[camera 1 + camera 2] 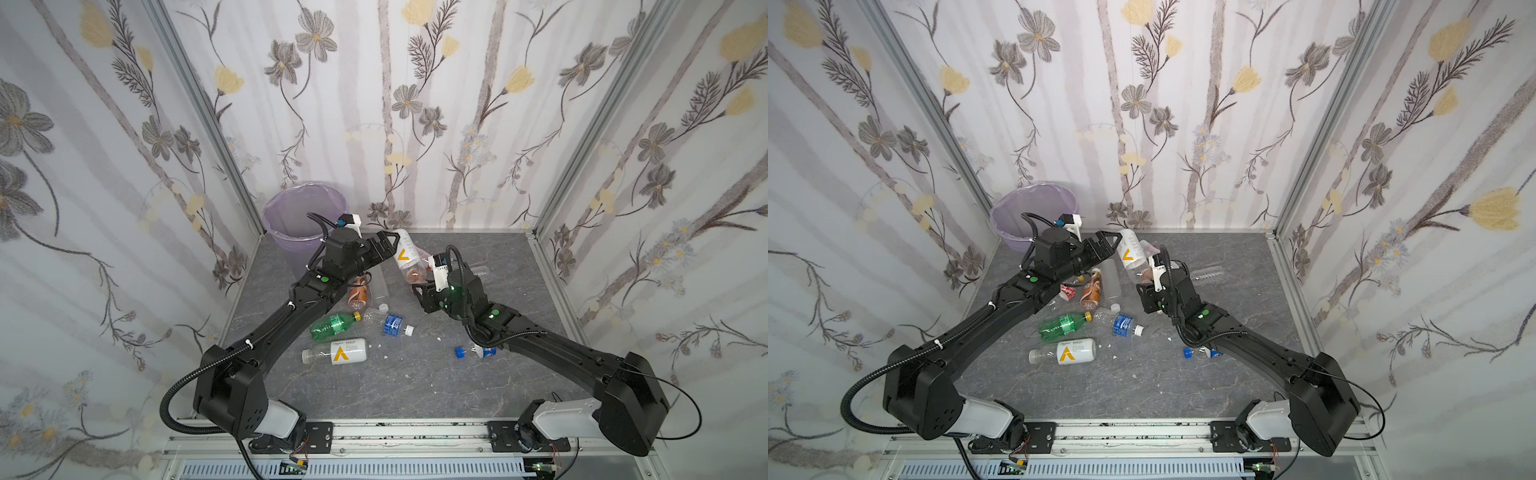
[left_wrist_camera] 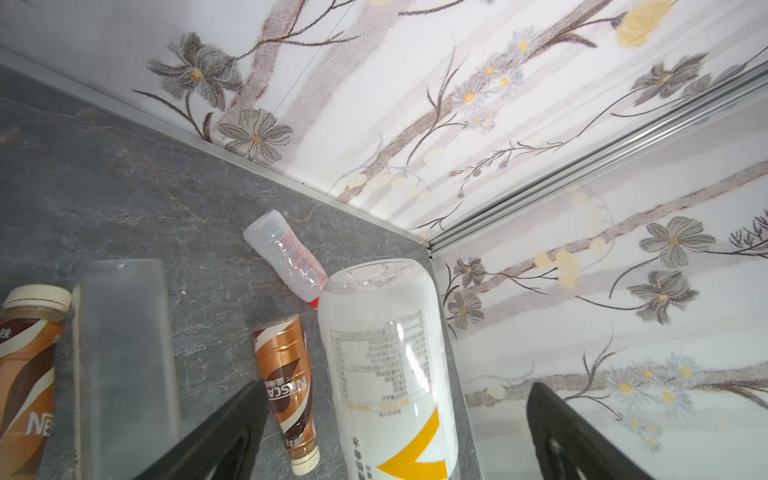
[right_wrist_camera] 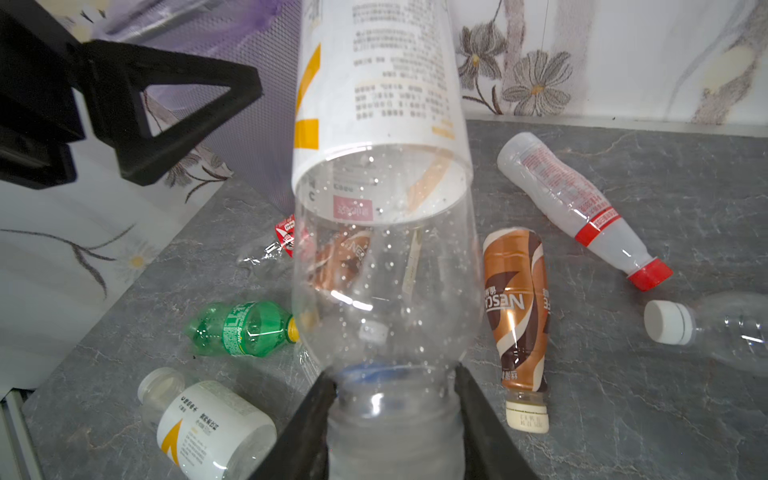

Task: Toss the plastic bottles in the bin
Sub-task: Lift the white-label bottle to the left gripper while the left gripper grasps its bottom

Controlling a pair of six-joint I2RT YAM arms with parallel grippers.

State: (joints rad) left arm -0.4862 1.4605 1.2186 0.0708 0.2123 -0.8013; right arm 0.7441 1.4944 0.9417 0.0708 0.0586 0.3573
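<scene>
While floral wallpaper (image 1: pixel 415 124) closes in three sides of a grey, marble-veined table (image 1: pixel 395 382), the right claw (image 3: pixel 395 386) pinches the neck of a white-and-yellow bottle (image 1: pixel 403 249), held tilted above the table near twelve o'clock. The left claw (image 1: pixel 388 247), spread wide, hangs just beside that bottle's body. The lilac-lined bin (image 1: pixel 274 224) stands in the eleven o'clock corner, with the left wrist (image 1: pixel 345 249) between it and the held bottle. Lying loose around the centre are a green bottle (image 1: pixel 334 326), a brown coffee bottle (image 1: pixel 359 293), a blue-labelled bottle (image 1: pixel 392 324) and a second white-and-yellow bottle (image 1: pixel 347 352). A blue-capped bottle (image 1: pixel 473 352) lies partly under the right arm (image 1: pixel 540 345) at four o'clock.
</scene>
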